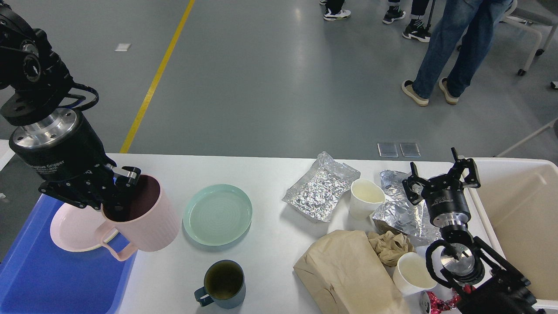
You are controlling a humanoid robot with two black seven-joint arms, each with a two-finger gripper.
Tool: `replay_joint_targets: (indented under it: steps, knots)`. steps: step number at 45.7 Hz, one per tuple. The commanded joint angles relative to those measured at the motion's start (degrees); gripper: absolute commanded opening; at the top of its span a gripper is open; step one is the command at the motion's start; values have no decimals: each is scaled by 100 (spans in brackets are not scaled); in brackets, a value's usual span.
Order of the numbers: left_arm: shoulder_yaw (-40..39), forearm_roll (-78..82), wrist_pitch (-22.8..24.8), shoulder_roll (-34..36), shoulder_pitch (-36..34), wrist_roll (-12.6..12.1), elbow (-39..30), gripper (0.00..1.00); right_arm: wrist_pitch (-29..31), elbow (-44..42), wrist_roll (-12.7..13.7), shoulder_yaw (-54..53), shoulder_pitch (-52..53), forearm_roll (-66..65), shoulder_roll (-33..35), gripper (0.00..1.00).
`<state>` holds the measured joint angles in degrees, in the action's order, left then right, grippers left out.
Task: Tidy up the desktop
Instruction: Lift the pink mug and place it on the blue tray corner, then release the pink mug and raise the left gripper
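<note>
My left gripper is clamped on the rim of a pink mug, one finger inside the dark interior and the rest outside, holding it in the air above the left edge of the white surface, its handle hanging down toward me. I cannot tell whether anything is in the mug. Below and to its left sits the blue tray, which holds a pale pink plate partly hidden by the mug.

The surface spreads wide in front of me and carries the rest. A mint-green plate lies just right of the mug with nothing on it. Nearer me stands a dark teal mug with a murky greenish inside. Further right is a crumpled foil tray, then a white paper cup that looks to hold a pale liquid, touching a second piece of foil. A brown paper bag lies near me with a wadded brown napkin at its far end, and another white paper cup beside that.

My right gripper hovers over the foil with its fingers spread apart, holding nothing. At the far right stands a deep cream bin; the part I can see holds nothing.
</note>
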<state>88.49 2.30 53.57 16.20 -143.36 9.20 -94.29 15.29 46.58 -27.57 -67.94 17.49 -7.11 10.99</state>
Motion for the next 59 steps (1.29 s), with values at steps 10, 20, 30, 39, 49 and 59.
replay_joint_targets:
  steps: [10, 20, 30, 39, 49, 59]
  knots:
    - [485, 349, -5, 857, 606, -41, 683, 0, 0, 9, -3, 0, 0, -1, -1, 100]
    - [99, 1202, -5, 2088, 2250, 29, 1860, 0, 0, 9, -3, 0, 0, -1, -1, 100]
    - [-384, 2046, 22, 3187, 3321, 29, 2977, 0, 0, 9, 6, 0, 0, 7, -1, 100]
    - [-1649, 2380, 22, 3688, 5009, 38, 4207, 0, 0, 9, -3, 0, 0, -1, -1, 100]
    - [-3187, 2433, 13, 3750, 6942, 47, 5552, 0, 0, 9, 6, 0, 0, -1, -1, 100]
    - [-4006, 2626, -22, 3496, 8191, 55, 6502, 0, 0, 9, -3, 0, 0, -1, -1, 100]
